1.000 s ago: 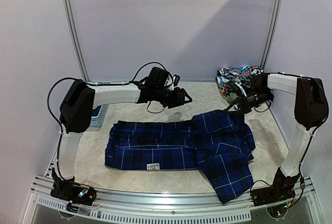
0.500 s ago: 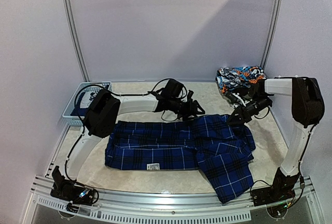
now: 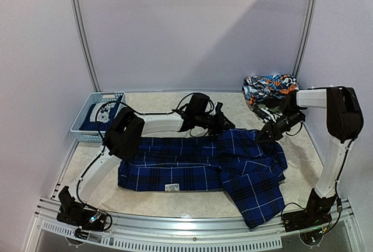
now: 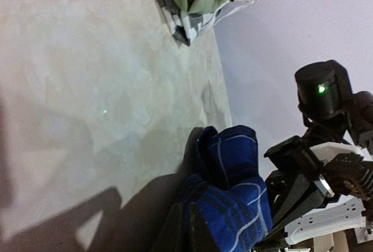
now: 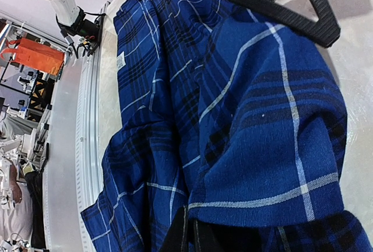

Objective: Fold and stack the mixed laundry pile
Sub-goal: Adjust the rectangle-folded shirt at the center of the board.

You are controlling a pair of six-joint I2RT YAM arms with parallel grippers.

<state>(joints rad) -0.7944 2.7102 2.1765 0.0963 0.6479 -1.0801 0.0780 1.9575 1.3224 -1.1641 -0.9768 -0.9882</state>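
Two jaws on one hem: both arms are working the far edge of the plaid shirt [image 3: 186,167], which is lying spread across the middle of the table [image 3: 169,103].
left gripper [image 3: 226,127]: its fingers are standing almost together at the far hem near the shirt's middle, seemingly nipping a thin fold; how much cloth is caught is hard to tell.
right gripper [image 3: 263,137]: it is clamping the far right corner of the shirt, with cloth bunching around its tips in the wrist view.
slipping risk: both pinches are looking shallow, so a quick pull is likely to be tugging the hem free on one side and leaving a crooked fold.
layer risk: the right half is lying doubled and rumpled, so a jaw may be catching one layer only while the rest is sagging.
sleeve risk: one sleeve [image 3: 256,205] is trailing toward the near edge of the table and may be dragging or sliding off as the body moves.
arm risk: the left arm is stretching above the shirt's left part, so its elbow is staying clear of the cloth.
basket [image 3: 77,125]: the light-blue slotted one is sitting at the far left, holding a navy garment [image 3: 96,116] with a pale print.
loose heap [image 3: 269,87]: brightly printed garments are lying at the far right corner, in no container.
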